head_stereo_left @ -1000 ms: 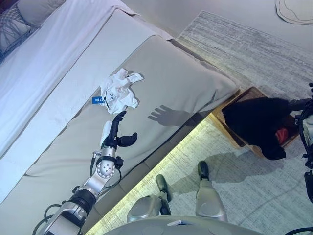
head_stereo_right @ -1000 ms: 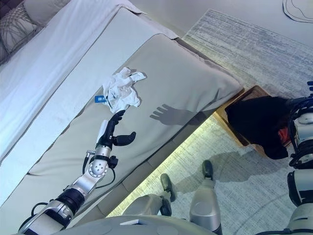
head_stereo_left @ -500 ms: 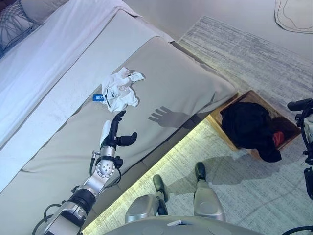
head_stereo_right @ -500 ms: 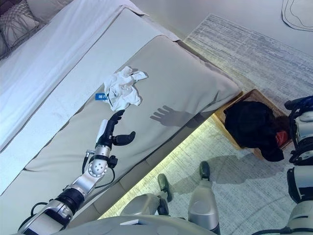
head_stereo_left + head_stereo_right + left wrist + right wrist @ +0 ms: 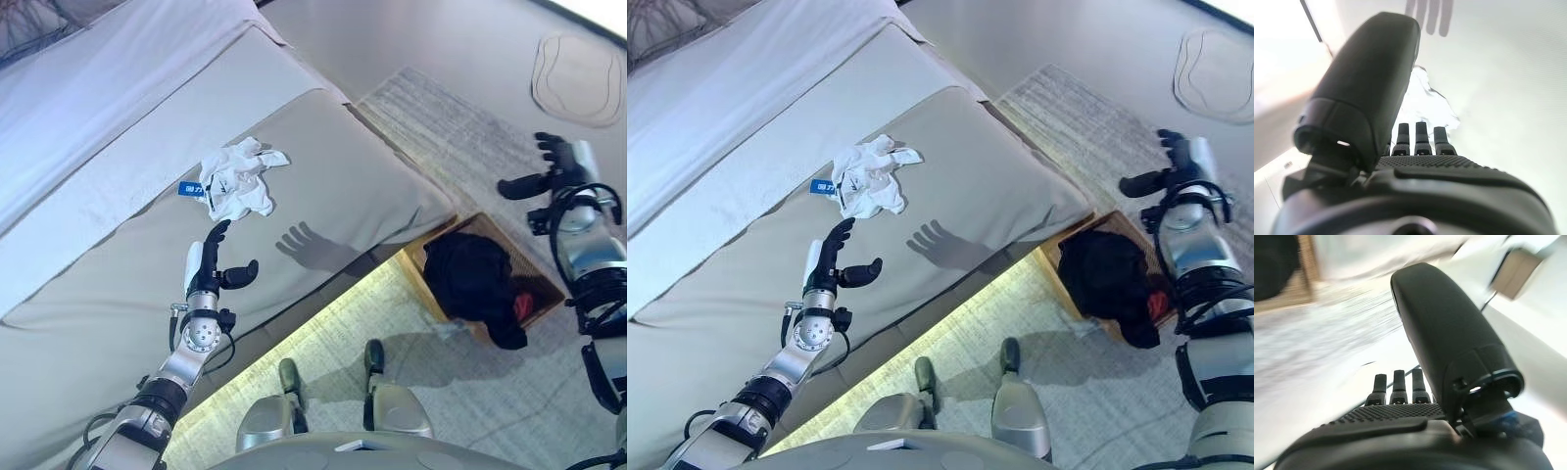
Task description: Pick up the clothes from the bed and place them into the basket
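Note:
A crumpled white garment (image 5: 238, 177) with a small blue tag lies on the beige bed cover (image 5: 323, 147). My left hand (image 5: 207, 266) is open and empty, held above the cover a short way in front of the garment; the garment also shows past its fingers in the left wrist view (image 5: 1427, 105). A wooden basket (image 5: 539, 284) stands on the rug beside the bed's corner, with dark clothes (image 5: 470, 284) and a bit of red cloth in it. My right hand (image 5: 554, 162) is open and empty, raised above the rug beyond the basket.
White sheets (image 5: 118, 69) cover the far side of the bed. A grey rug (image 5: 460, 147) lies beside the bed. A pale round mat (image 5: 578, 78) lies on the floor at the far right. A lit strip runs under the bed's edge.
My right hand has risen from the picture's right edge by the basket to well above the rug. The camera has shifted. My left hand has barely moved.

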